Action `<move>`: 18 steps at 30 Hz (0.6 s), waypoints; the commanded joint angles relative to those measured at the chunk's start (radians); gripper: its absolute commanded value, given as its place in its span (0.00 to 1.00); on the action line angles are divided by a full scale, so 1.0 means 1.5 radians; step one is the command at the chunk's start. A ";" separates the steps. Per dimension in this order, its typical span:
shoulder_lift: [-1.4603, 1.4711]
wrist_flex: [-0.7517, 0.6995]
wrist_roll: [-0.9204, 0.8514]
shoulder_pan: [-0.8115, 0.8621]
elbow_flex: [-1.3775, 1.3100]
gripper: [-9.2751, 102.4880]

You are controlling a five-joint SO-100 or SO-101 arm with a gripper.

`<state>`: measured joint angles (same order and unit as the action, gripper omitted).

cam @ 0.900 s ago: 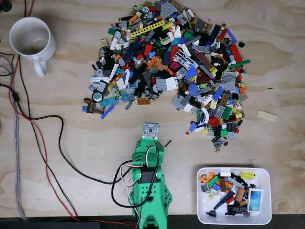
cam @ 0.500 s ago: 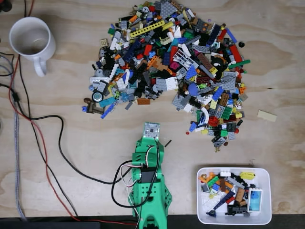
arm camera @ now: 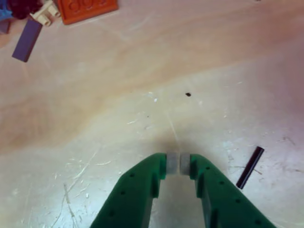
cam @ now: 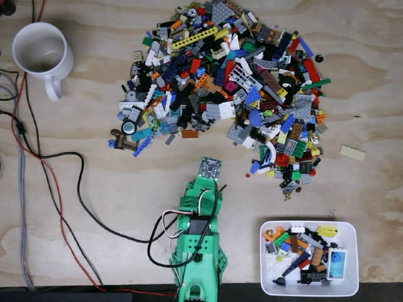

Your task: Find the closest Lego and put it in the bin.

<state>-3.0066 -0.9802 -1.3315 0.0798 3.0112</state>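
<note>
Lego bricks point(cam: 230, 85) lie in a big pile near the far edge of the desk point(cam: 94, 189). The white bin point(cam: 308, 258) sits at the near right corner with some bricks inside. The green tool point(arm camera: 178, 163) is clenched on nothing, low over bare wood beside a small black stick point(arm camera: 250, 167).

Hobby or maker workbench. A bare plywood tabletop point(cam: 75, 251), scratched and stained in the wrist view, is shared by a green 3D-printed robot arm point(cam: 198, 245), loose red, black and grey cables point(cam: 38, 157), a white mug point(cam: 41, 53), a heap of mixed Lego pieces point(cam: 227, 82) and a white bin point(cam: 356, 251) of sorted bricks.
</note>
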 commanded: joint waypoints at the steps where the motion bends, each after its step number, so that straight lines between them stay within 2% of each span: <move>1: 0.224 0.074 0.003 0.088 -0.221 0.14; 6: 0.433 0.054 0.022 0.139 -0.393 0.16; 18: 0.719 0.063 0.039 0.202 -0.584 0.24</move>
<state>-1.9896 -0.8943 -1.2793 0.3574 2.2872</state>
